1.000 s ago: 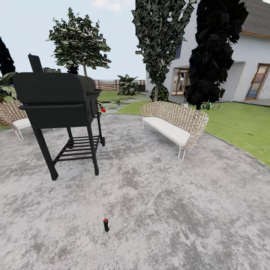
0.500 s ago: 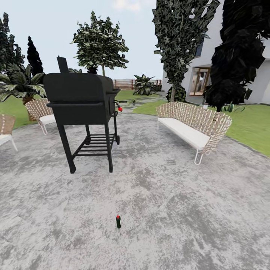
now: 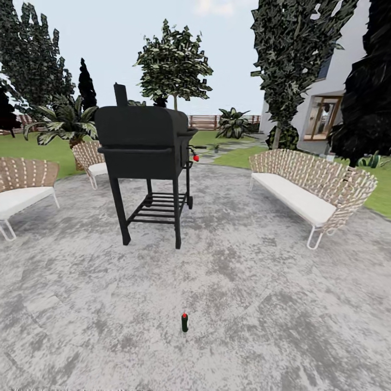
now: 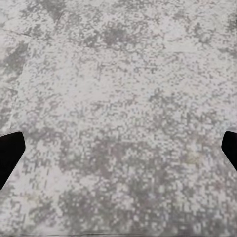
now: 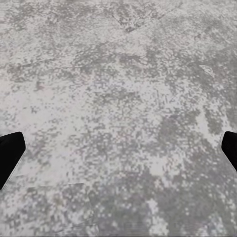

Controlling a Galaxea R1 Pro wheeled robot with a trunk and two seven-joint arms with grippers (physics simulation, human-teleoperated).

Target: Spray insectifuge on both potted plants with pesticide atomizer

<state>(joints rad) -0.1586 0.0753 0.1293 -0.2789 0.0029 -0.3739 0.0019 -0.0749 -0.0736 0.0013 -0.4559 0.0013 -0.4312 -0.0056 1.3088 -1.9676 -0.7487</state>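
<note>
I am on the round grey paved patio [image 3: 260,304] of the garden. The two potted plants are out of view. The pesticide atomizer, a small dark bottle-like object with a red top [image 3: 184,322], stands upright on the paving in front of me. In the left wrist view my left gripper [image 4: 118,150] is open, its dark fingertips [image 4: 10,153] at the frame edges over bare paving. In the right wrist view my right gripper [image 5: 118,150] is open too, with nothing between its fingertips [image 5: 10,154].
A black barbecue grill [image 3: 149,163] stands ahead, left of centre. A wicker sofa with a white cushion [image 3: 312,190] is at the right, and wicker chairs [image 3: 24,190] are at the left. Lawn, wooden fence [image 3: 209,120], trees and a white house [image 3: 336,103] lie beyond.
The camera has turned left: the grill, the sofa and the pesticide atomizer have shifted right in the picture, and the wicker chairs at the left have come into view.
</note>
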